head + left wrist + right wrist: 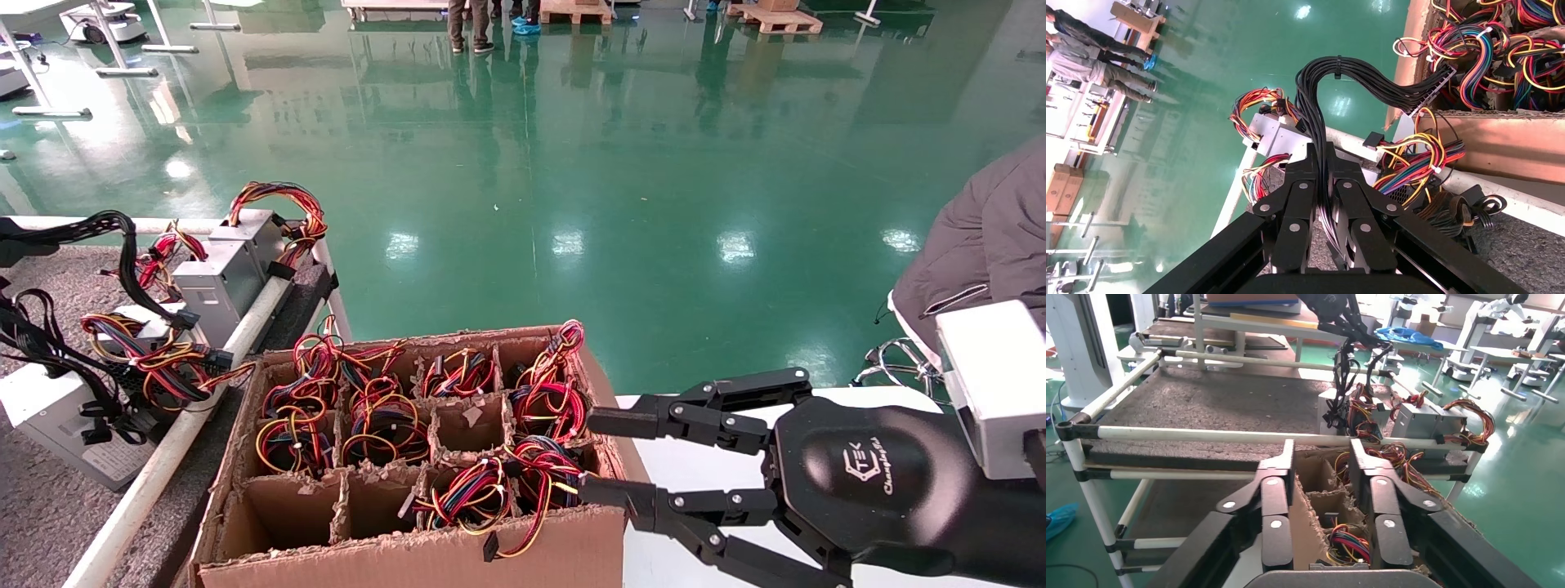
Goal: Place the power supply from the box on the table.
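Two grippers: left gripper (1324,177) clamps black cable bundle (1364,82) over grey felt table (49,506); right gripper (601,457) spread wide at box (409,563), 3 o'clock edge; green glossy floor (613,163) beyond; power supply body hidden.

The box (425,555) is brown matt cardboard with torn, fibrous divider edges. The table (1217,398) has a rough grey felt-like surface, and its rail (1205,435) is smooth white tube. The right hand (609,457) is matt black plastic. The floor (613,163) is glossy green.
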